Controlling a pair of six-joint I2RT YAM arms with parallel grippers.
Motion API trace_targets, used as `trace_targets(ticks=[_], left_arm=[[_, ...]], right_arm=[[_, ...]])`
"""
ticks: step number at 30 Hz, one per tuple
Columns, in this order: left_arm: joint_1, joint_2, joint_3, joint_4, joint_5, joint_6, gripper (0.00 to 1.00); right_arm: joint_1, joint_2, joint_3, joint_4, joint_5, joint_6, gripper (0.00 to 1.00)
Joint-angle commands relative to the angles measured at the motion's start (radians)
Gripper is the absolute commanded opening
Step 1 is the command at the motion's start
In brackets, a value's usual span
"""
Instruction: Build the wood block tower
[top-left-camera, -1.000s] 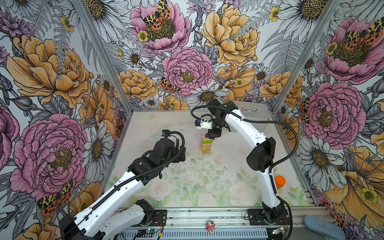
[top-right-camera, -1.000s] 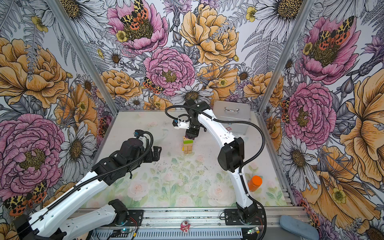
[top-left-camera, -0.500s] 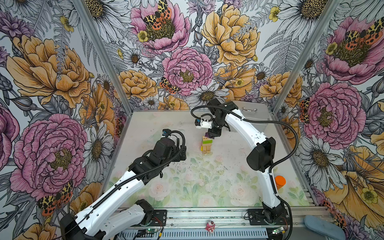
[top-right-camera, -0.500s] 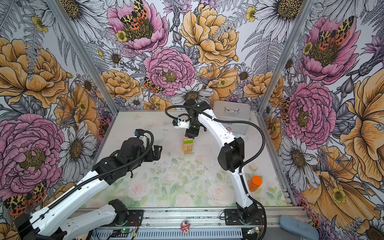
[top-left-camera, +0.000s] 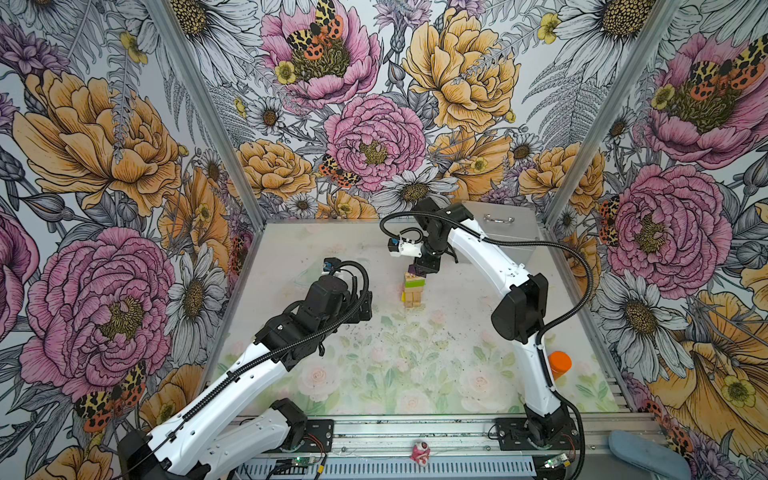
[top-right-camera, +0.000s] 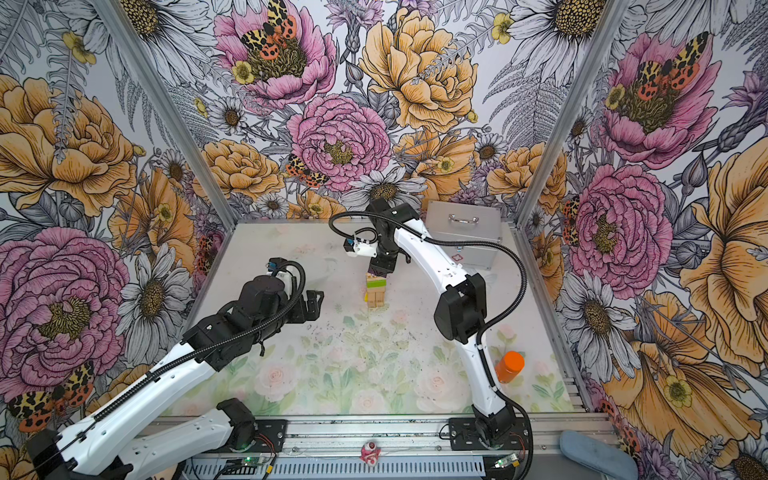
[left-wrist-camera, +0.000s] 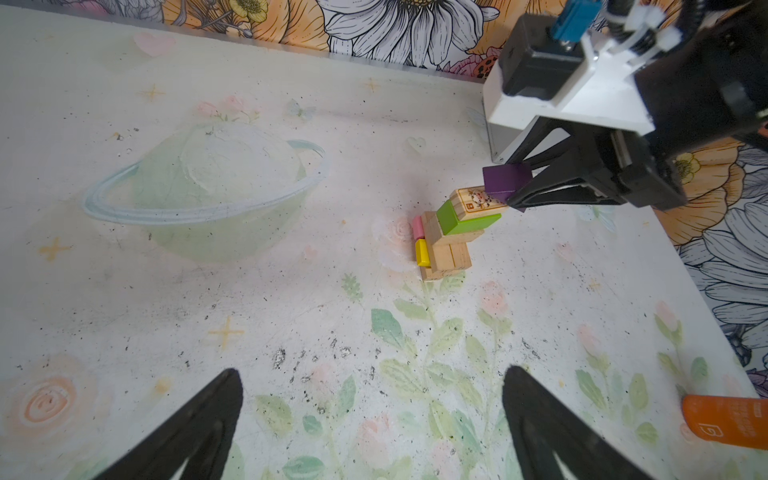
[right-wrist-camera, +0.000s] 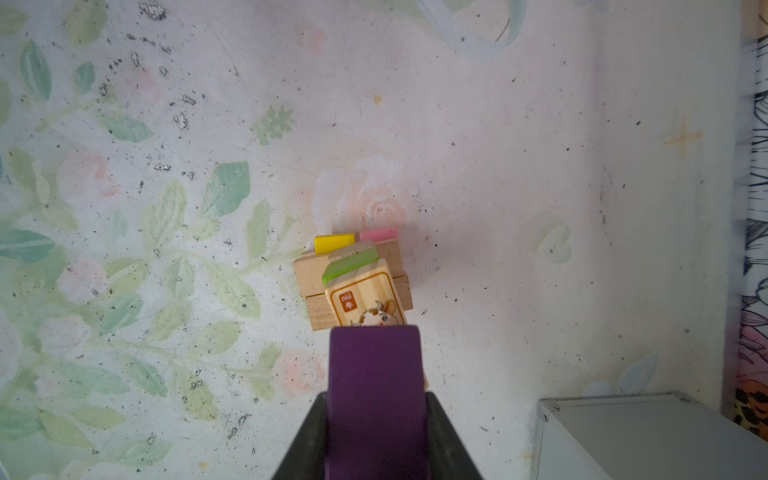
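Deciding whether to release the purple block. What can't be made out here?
- contact between purple block and printed block: the right gripper overlaps the seam in the left wrist view; the block itself hides it in the right wrist view.
- tower layers: too small in both top views.
- orange bottle: cut off by the left wrist view's edge.

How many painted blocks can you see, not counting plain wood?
4. Purple block in the right gripper over the tower; green block within it; yellow block and pink block low beside it. More may be hidden.
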Motion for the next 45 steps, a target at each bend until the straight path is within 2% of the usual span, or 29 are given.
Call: trace_targets(ticks=[1,25,30,33,37,40,45], left_arm=[[0.012,-0.014,0.017,0.017,0.023,0.022,0.99],[0.012,-0.019,0.017,0.016,0.029,0.020,0.99],[0.012,-0.025,0.024,0.015,0.031,0.023,0.99],[0.012,-0.034,0.024,0.015,0.028,0.025,0.99],[0.013,-0.048,0.026,0.015,0.028,0.027,0.99],[0.012,-0.058,0.034,0.013,0.031,0.028,0.99],[0.014,-0.111,0.030,0.015,0.043,0.031,0.99]], right_arm=[[0.010,0.019,0.034,0.019,0.009,0.012,0.32],[0.007,0.029,0.034,0.035,0.026,0.025,0.42],[0.006,0.026,0.057,0.041,0.017,0.039,0.60],[0.002,0.017,0.084,0.045,0.008,0.052,0.75],[0.001,0.003,0.119,0.054,0.007,0.071,0.81],[0.003,-0.002,0.162,0.079,0.053,0.140,0.82],[0.015,-0.020,0.228,0.091,0.143,0.432,0.81]])
